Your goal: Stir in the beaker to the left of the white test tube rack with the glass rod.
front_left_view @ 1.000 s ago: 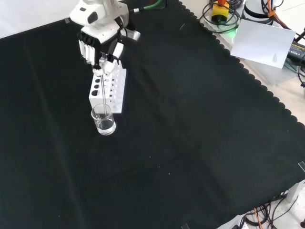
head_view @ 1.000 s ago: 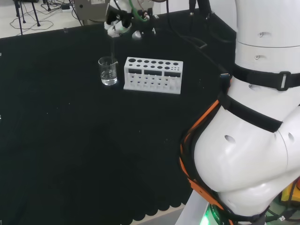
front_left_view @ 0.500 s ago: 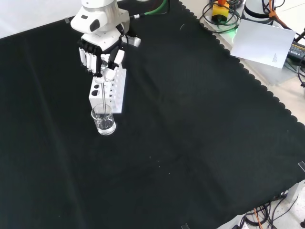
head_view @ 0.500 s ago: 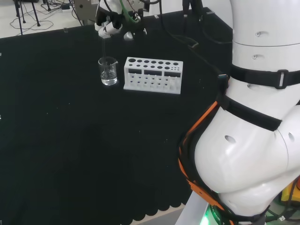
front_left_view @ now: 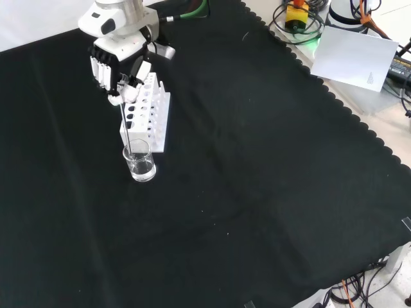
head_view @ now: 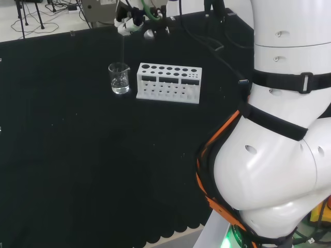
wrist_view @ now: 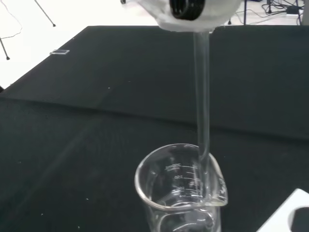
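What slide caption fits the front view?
Hand holds glass rod dipped into beaker beside white rack.

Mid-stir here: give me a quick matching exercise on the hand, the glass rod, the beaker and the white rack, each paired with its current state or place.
Things:
1. hand
2. glass rod
3. beaker
4. white test tube rack

States or places:
A. stands on the cloth, a little clear liquid at the bottom
B. curled round the rod's top, above the rack's end in the front view
C. lower end inside the beaker, by its wall
D. holes empty, right of the beaker in the head view

Pairs: 1-B, 2-C, 3-A, 4-D
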Robot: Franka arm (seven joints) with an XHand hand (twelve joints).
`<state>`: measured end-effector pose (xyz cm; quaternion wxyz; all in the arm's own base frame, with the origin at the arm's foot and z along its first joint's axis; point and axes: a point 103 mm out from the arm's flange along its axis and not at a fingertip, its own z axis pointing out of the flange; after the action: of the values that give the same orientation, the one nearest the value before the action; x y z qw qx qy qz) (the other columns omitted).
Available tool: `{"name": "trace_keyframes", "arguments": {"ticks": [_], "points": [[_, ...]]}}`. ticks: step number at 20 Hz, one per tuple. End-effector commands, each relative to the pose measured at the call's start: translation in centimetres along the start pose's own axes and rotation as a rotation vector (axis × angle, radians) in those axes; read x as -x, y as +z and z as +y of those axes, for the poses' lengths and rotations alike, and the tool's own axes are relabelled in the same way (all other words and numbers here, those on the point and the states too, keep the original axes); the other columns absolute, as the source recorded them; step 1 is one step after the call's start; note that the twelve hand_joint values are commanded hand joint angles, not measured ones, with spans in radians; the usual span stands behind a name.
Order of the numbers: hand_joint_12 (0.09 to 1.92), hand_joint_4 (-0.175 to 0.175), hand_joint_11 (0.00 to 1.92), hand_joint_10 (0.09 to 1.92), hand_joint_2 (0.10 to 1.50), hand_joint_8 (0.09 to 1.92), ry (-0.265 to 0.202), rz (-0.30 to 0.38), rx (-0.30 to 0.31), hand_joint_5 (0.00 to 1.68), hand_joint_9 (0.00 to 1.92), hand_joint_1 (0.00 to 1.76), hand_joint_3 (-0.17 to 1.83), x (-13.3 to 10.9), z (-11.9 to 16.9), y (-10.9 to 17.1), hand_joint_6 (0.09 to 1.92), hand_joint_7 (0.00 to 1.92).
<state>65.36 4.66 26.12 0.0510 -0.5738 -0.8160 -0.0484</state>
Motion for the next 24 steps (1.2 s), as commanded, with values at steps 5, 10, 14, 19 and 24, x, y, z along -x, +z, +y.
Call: {"name": "trace_keyframes", "arguments": {"ticks": [5, 10, 14, 19, 24], "points": [[0.82, -0.175, 1.34, 0.71, 1.04, 1.06, -0.002, -0.001, 0.001, 1.20, 1.72, 1.30, 0.02, -1.3, -2.8, -0.3, 0.32, 1.14], [0.82, -0.175, 1.34, 0.71, 1.04, 1.06, -0.053, -0.012, -0.012, 1.20, 1.72, 1.30, 0.02, -4.6, -2.7, 0.6, 0.32, 1.14], [0.82, -0.175, 1.34, 0.71, 1.04, 1.06, -0.076, -0.003, -0.023, 1.20, 1.72, 1.30, 0.02, -5.5, -1.5, 1.4, 0.32, 1.14], [0.82, -0.175, 1.34, 0.71, 1.04, 1.06, -0.083, 0.002, -0.022, 1.20, 1.72, 1.30, 0.02, -4.5, 0.4, 1.6, 0.32, 1.14], [0.82, -0.175, 1.34, 0.71, 1.04, 1.06, -0.030, -0.037, -0.031, 1.20, 1.72, 1.30, 0.01, -1.8, 0.9, 1.1, 0.32, 1.14]]}}
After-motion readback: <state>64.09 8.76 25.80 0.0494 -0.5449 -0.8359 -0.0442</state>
